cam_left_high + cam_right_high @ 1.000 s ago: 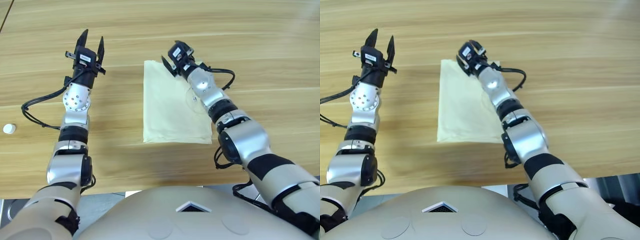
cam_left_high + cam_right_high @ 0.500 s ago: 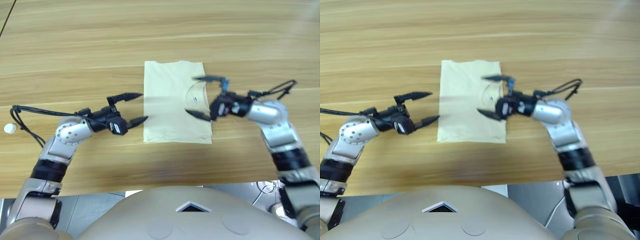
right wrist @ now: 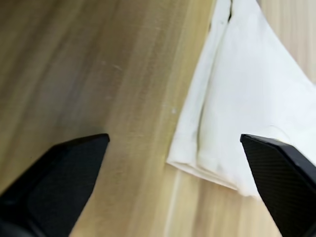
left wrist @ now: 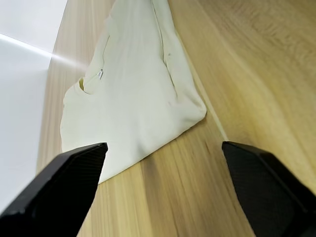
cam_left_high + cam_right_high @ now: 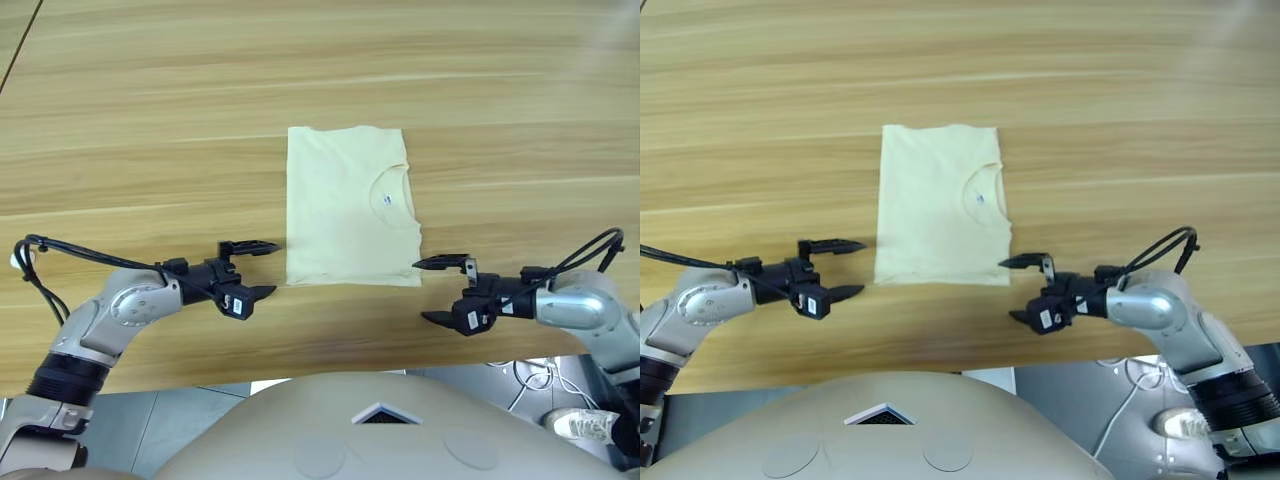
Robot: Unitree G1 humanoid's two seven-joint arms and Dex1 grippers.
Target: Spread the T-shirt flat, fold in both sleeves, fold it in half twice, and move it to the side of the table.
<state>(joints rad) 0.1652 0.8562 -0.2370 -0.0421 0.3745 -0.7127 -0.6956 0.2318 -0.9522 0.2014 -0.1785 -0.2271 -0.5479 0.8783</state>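
Since the next fold turns on the near hem, geometry first. Left end effector (image 5: 276, 267) sits low over the table (image 5: 150, 100) at roughly 8 o'clock of the scene. Its fingers (image 5: 250, 246) are spread wide, holding nothing, pointing toward 3 o'clock. T-shirt's near-left corner is just beside the tips, about 3 to 4 o'clock from them. Left wrist view puts that corner ahead, between the two fingers, not touching.

T-shirt (image 5: 345, 205) lies flat at table centre with sleeves tucked in, so it reads as a pale yellow rectangle. Long axis runs 12 to 6 o'clock. Collar opening sits on the 3 o'clock edge around mid-length. Near hem is the short edge at 6 o'clock.

Right end effector (image 5: 420, 290) mirrors the left at about 4 o'clock of the scene: fingers wide apart, empty, pointing toward 9 o'clock. Near-right corner is just beside its far fingertip, around 9 o'clock from the gap.

My read: both arms are equally near, each to its own corner. That looks like setup for a two-arm pinch of the near hem and a carry toward 12 o'clock. Approach needs to be low, since the cloth is thin on bare wood.

Writing: neck tag (image 5: 385, 199) inside the collar shows a bluish mark, too small to read. White stickers (image 5: 240, 305) on both end effectors, print illegible.
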